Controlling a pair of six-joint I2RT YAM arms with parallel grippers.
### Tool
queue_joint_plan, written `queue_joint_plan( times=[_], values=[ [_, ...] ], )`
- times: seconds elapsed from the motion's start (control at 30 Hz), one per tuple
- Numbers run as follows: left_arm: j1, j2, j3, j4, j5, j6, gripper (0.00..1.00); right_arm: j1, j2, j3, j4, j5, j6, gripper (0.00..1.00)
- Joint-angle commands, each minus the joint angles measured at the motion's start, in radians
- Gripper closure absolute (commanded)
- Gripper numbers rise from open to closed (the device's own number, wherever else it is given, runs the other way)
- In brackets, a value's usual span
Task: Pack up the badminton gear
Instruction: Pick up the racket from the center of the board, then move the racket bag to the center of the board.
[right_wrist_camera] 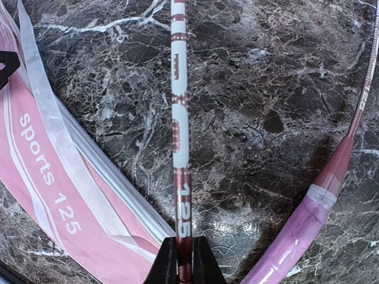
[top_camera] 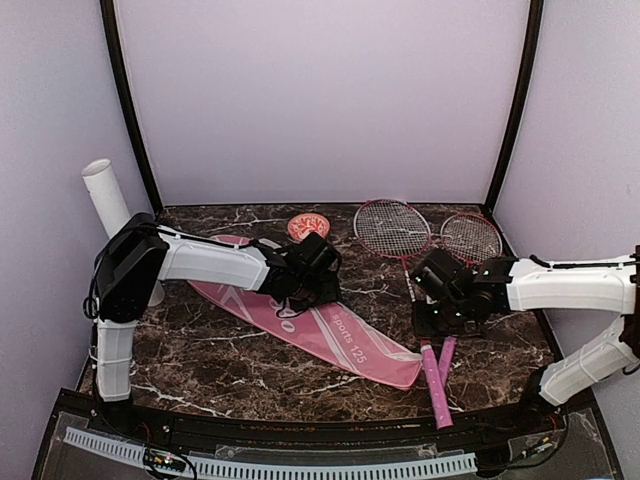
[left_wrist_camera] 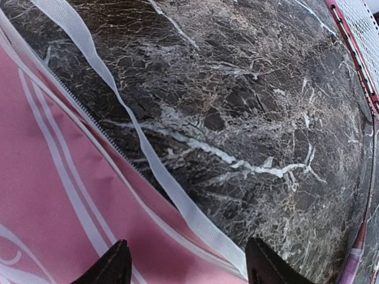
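I'm looking down on a dark marble table (top_camera: 220, 350) with the gear spread across it. The cover (top_camera: 330, 335) lies flat on a slant through the middle, pink with white stripes, a white mesh trim along its edge and "sports 125" printed near its lower end. From here I can't tell whether anything is inside it.

The left racket (top_camera: 392, 228) and right racket (top_camera: 471, 237) lie side by side at the right, red-framed heads toward the back wall and pink handles toward me, the handles close together. A white tube (top_camera: 108, 195) leans up at the far left, on the marble, with its open end on top; I can't see into it. A small red-and-white bowl (top_camera: 308, 226) sits at the back between the cover and the left racket's head, and its contents are too small to make out.

My left gripper (left_wrist_camera: 189, 263) hangs low over the cover's trimmed edge, jaws spread wide, one finger over pink fabric and the other over marble. My right gripper (right_wrist_camera: 184, 260) is pinched tight on a racket shaft (right_wrist_camera: 180, 148), red and white with "125" on it. The other racket's pink handle (right_wrist_camera: 308, 219) lies just to its right
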Motion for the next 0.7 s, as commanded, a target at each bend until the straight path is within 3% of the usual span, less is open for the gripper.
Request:
queue_joint_plan(
  times=[0.0,0.1,0.4,0.67],
  values=[
    [-0.003,0.055,0.055,-0.105,-0.007,-0.017,0.35,-0.009,-0.039,-0.024,0.069,-0.01,-0.021,1.0],
    [-0.003,0.087,0.071,-0.149,0.001,-0.011,0.41,-0.01,-0.047,-0.036,0.085,-0.02,-0.021,1.0],
    [-0.004,0.105,0.039,-0.28,0.013,0.059,0.79,-0.016,-0.074,-0.059,0.091,-0.023,-0.028,1.0],
    [-0.025,-0.013,-0.112,-0.205,0.08,0.223,1.0,-0.02,-0.065,-0.062,0.096,-0.026,-0.021,1.0]
  ],
)
